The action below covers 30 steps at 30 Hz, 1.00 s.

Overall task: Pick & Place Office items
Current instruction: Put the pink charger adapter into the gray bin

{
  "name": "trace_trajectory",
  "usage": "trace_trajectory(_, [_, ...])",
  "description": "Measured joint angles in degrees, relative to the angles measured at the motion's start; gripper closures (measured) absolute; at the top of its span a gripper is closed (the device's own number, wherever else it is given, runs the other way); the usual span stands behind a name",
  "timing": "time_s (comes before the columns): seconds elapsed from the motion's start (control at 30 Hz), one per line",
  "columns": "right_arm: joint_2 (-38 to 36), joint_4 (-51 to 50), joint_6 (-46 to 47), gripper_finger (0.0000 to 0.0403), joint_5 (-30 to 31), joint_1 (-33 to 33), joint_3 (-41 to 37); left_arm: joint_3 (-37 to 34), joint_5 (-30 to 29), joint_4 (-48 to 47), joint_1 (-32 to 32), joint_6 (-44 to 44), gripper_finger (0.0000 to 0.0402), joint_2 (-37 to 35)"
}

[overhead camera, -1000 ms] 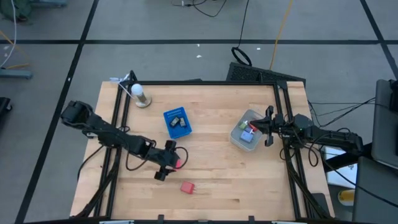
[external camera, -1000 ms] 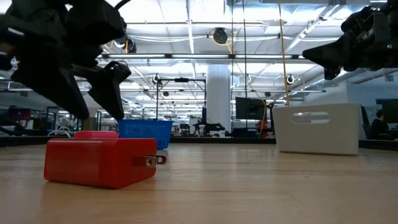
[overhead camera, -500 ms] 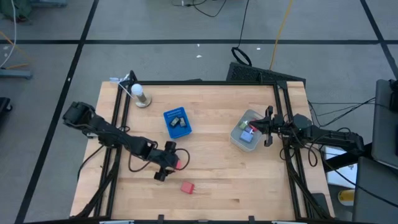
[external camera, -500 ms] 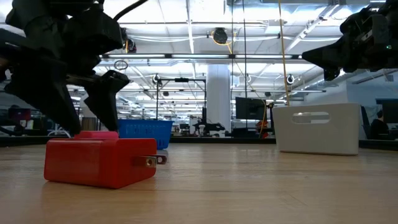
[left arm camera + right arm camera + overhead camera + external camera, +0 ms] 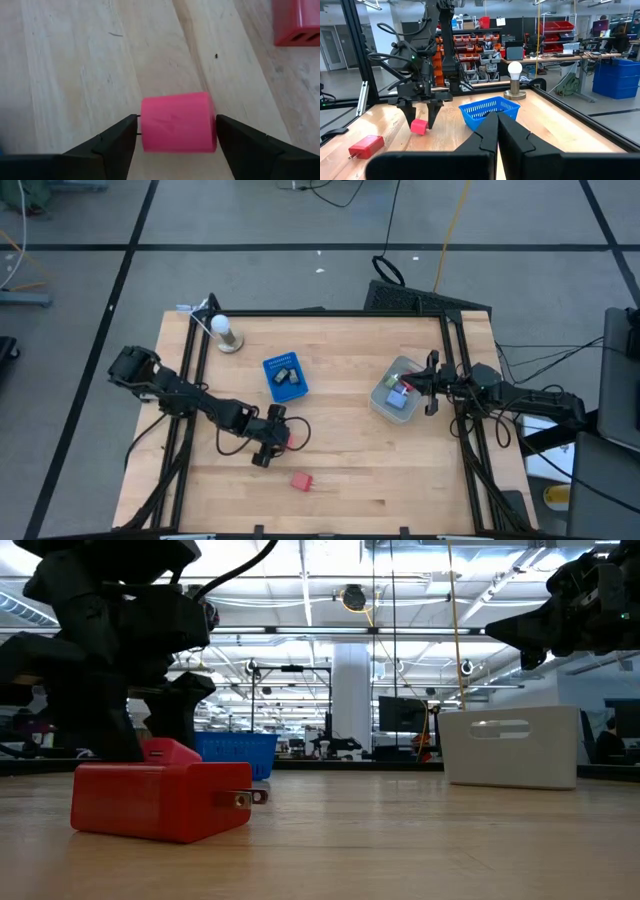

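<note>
1. Pickup under way: the left gripper (image 5: pixel 277 436), near the middle of the table (image 5: pixel 340 480), straddles a pink block (image 5: pixel 178 122), its fingers (image 5: pixel 112 142) spread to either side with slim gaps showing, not yet clamped on it.

2. Right gripper (image 5: pixel 432 385) hangs by the table's right edge, above the grey bin (image 5: pixel 397 398), its fingers pressed together and holding nothing.

3. Items already sorted, by the look of it: small coloured pieces lie inside the grey bin, and two dark pieces sit in the blue basket (image 5: pixel 284 376) towards the table's far edge.

4. Items left on the bare wood: the pink block between the left fingers, and a red plug-in charger (image 5: pixel 301 481) lying just beyond it, nearer the table's front edge.

5. Judgement on progress: most of the job seems done, with two pieces to go; the block needs gripping, lifting and carrying to a container, then the charger.

6. Lamp bulb on a stand (image 5: pixel 223 330) stands untouched at the far left corner.
</note>
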Motion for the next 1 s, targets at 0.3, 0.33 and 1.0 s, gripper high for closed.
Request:
trace_trajectory(0.3, [0.00, 0.02, 0.04, 0.0399, -0.02, 0.00, 0.00, 0.02, 0.24, 0.15, 0.20, 0.58, 0.0206, -0.11])
trace_trajectory(0.33, [0.00, 0.00, 0.06, 0.0399, -0.01, 0.00, 0.00, 0.02, 0.22, 0.15, 0.20, 0.99, 0.0215, -0.11])
trace_trajectory(1.0, [0.00, -0.27, 0.15, 0.0399, -0.01, 0.00, 0.00, -0.07, -6.25, -4.56, 0.09, 7.65, 0.0225, -16.80])
